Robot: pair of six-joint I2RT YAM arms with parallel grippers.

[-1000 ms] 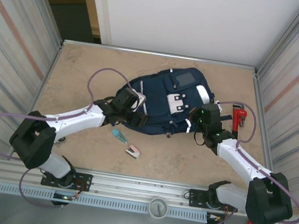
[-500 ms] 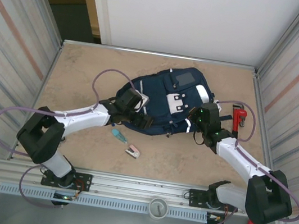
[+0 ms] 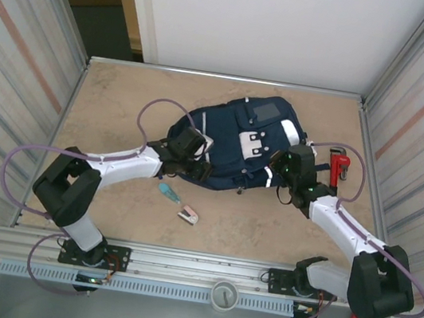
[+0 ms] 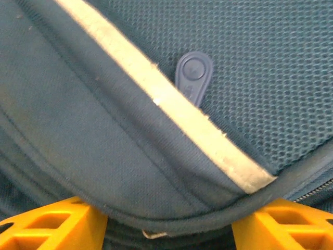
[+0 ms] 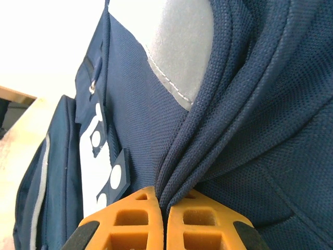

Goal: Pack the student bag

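One large navy blue fabric student bag [image 3: 236, 131] with white patches lay flat on the tan tabletop [image 3: 117, 96], just past centre toward 12 o'clock. At its 7 o'clock edge the left gripper [image 3: 203, 172] held its orange fingers [image 4: 47, 224] apart, straddling the bag's piped rim. At 4 o'clock the right gripper [image 5: 167, 208] was clamped on a pinched fold of the fabric. A red metal pipe wrench [image 3: 339, 163] lay at the bag's 3 o'clock.
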